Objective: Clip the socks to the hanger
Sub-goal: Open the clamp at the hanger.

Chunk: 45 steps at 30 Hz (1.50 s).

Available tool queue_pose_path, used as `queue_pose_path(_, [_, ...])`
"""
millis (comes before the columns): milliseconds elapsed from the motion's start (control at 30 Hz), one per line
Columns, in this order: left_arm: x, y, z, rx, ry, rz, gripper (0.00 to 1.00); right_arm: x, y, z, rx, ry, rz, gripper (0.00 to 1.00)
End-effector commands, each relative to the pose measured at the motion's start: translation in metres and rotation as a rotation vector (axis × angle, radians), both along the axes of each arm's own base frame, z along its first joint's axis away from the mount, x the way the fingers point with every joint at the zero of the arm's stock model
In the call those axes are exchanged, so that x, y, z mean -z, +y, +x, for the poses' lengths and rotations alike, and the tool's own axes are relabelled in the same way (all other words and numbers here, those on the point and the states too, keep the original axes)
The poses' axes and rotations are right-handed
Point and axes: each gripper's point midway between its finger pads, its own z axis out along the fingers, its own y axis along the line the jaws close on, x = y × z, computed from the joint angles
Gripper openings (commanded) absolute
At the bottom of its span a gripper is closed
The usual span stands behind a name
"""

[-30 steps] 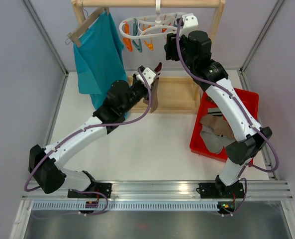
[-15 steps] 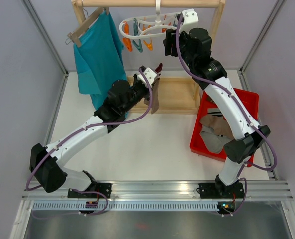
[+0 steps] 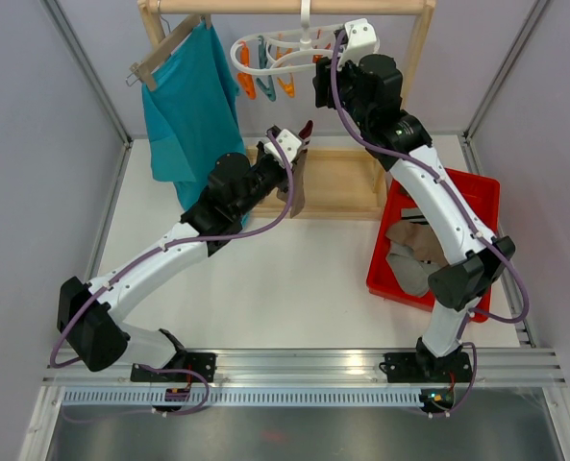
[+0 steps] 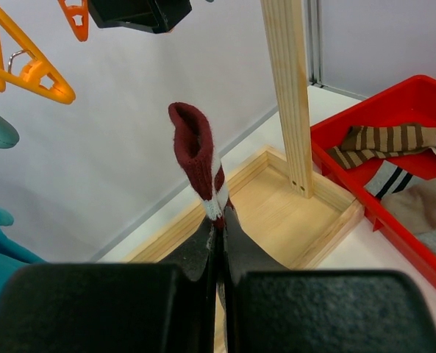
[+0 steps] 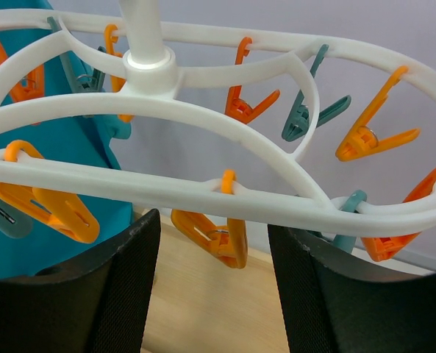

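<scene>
Just below the hanger (image 3: 285, 48), your left gripper (image 4: 219, 237) is clamped tight on a maroon sock (image 4: 195, 154), pinching it at its white stripe so the open cuff end stands up above the fingers. The other socks (image 3: 411, 252) lie in the red bin (image 3: 484, 192), well off to the hanger's right. Up against the hanger's front ring, your right gripper (image 5: 212, 244) is spread wide, with one orange clip (image 5: 206, 232) hanging between its fingers and, as far as the wrist view shows, untouched.

Watch the squeeze. That clip dangles loose on its loop, so a bite off its handle ends would likely swing or twist it without opening it, and any push on the ring could rock the whole hanger on its hook. The sock's free end is short and limp, so it may flop aside before it reaches the clip's mouth.

Since a second ago your right wrist has crept up and in toward the hanger. Your left arm has barely shifted.
</scene>
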Motion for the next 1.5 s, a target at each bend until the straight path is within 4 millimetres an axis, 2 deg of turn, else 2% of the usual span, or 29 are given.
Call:
queue_pose_path(0, [-0.030, -0.001, 0.001, 0.010, -0.067, -0.039, 0.02, -0.032, -0.003, 0.000, 0.018, -0.088, 0.018, 0.66])
queue_pose_path(233, [-0.029, -0.001, 0.002, 0.009, -0.063, -0.034, 0.02, -0.033, -0.002, 0.003, 0.023, -0.091, 0.015, 0.64])
queue_pose_path(400, [-0.031, -0.001, 0.003, 0.008, -0.067, -0.036, 0.02, -0.036, -0.002, 0.002, 0.021, -0.095, 0.022, 0.58])
queue_pose_path(633, [-0.028, -0.007, 0.003, 0.033, -0.062, -0.032, 0.02, -0.036, 0.001, -0.002, 0.017, -0.089, 0.025, 0.35])
queue_pose_path(700, [-0.028, -0.009, 0.005, 0.035, -0.061, -0.031, 0.02, -0.038, 0.003, -0.004, 0.009, -0.092, 0.028, 0.34])
queue_pose_path(967, [-0.032, -0.013, 0.011, 0.031, -0.076, -0.038, 0.02, -0.039, 0.006, -0.010, 0.003, -0.084, 0.038, 0.15])
queue_pose_path(1167, [-0.021, -0.023, 0.029, 0.012, -0.071, -0.023, 0.02, -0.039, 0.003, -0.013, 0.025, -0.065, 0.068, 0.06])
queue_pose_path(1267, [-0.014, -0.022, 0.041, -0.037, -0.060, -0.039, 0.02, -0.046, -0.003, -0.014, 0.048, -0.061, 0.087, 0.01])
queue_pose_path(1300, [-0.019, -0.020, 0.046, -0.066, -0.083, -0.063, 0.02, -0.048, -0.003, -0.015, 0.048, -0.061, 0.091, 0.00])
queue_pose_path(1367, [-0.011, -0.024, 0.055, -0.082, -0.102, -0.045, 0.02, -0.055, -0.005, -0.021, 0.051, -0.068, 0.114, 0.00])
queue_pose_path(1400, [-0.019, -0.025, 0.058, -0.093, -0.128, -0.060, 0.02, -0.058, -0.008, -0.023, 0.053, -0.072, 0.118, 0.00])
queue_pose_path(1467, [-0.019, -0.023, 0.069, -0.134, -0.154, -0.059, 0.02, -0.063, -0.010, -0.026, 0.059, -0.079, 0.137, 0.00])
